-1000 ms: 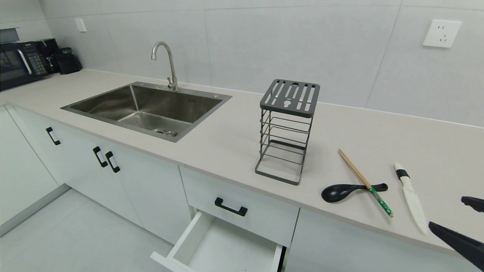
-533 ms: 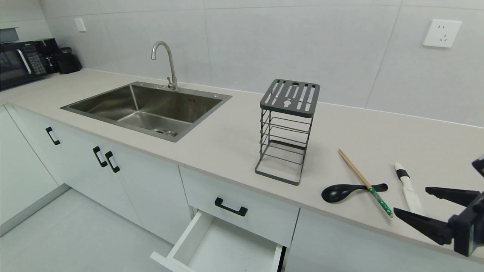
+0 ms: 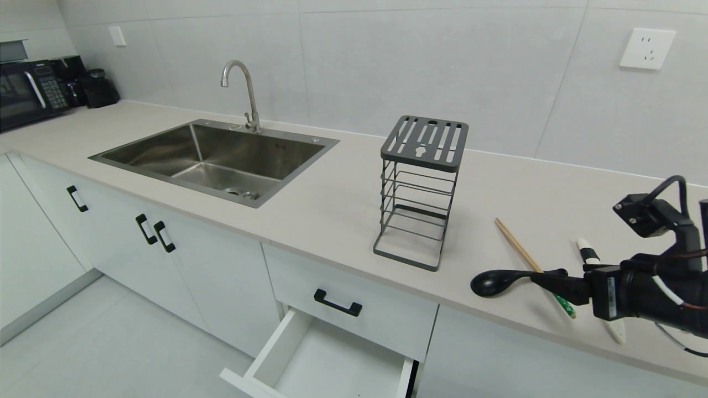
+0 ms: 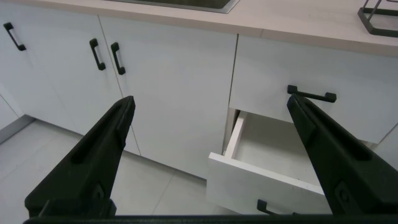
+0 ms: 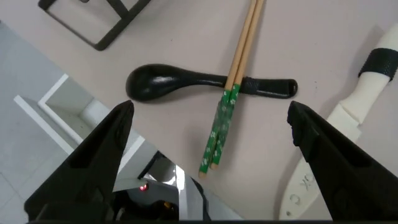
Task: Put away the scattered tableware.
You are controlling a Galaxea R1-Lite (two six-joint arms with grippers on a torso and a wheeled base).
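tableware (image 5: 233, 84) lies in a loose group on the tabletop (image 3: 332, 210), close to its front edge and to the right of the wire rack (image 3: 420, 161).

1. we identify three pieces: a black spoon (image 5: 168, 83), a pair of chopsticks (image 5: 239, 56) and a white knife (image 5: 357, 102) with a black band on its handle.
2. the chopsticks lie across the spoon's handle, touching it, with their green ends towards the front edge.
3. the knife lies just beside the chopsticks on their right, apart from the spoon.

right tool (image 5: 208, 118): we find it spread wide and holding nothing. it hangs over the crossed spoon and chopsticks. one of its fingers (image 5: 106, 155) stands past the spoon's bowl, over the tabletop's front edge. the other stands between the end of the spoon's handle and the knife. in the head view the fingertips overlap the end of the spoon's handle. we cannot tell whether they touch it or the tabletop.

left tool (image 4: 211, 106): we find it spread wide as well, with nothing between its fingers (image 4: 93, 155). it sits above tabletop level, facing the white cabinet fronts and the open drawer (image 4: 261, 152).
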